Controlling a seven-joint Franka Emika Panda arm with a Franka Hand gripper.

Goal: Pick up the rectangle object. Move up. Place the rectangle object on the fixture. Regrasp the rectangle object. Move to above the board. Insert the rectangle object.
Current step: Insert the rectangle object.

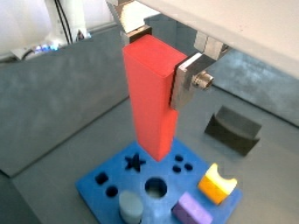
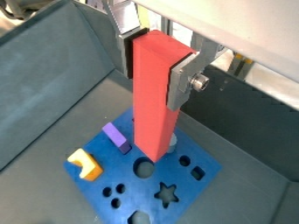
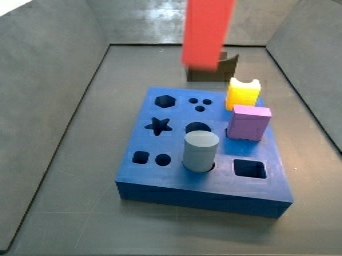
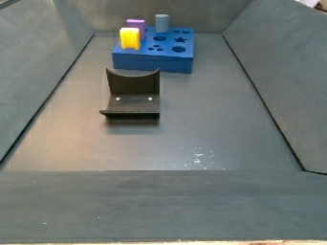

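The rectangle object (image 1: 149,105) is a long red-orange block hanging upright, and my gripper (image 1: 162,59) is shut on its upper end, a silver finger (image 1: 187,83) pressed to its side. In both wrist views its lower end hovers over the blue board (image 1: 111,179). In a side view the rectangle object (image 3: 207,30) hangs above the board's (image 3: 201,185) far edge, the gripper cut off by the frame. The dark fixture (image 4: 132,94) stands bare on the floor near the board (image 4: 179,59).
On the board sit a yellow notched block (image 3: 242,93), a pink-purple cube (image 3: 249,122) and a grey cylinder (image 3: 199,152). A square hole (image 3: 250,169) stays open near the board's front corner. Grey sloped walls (image 3: 54,130) surround the floor.
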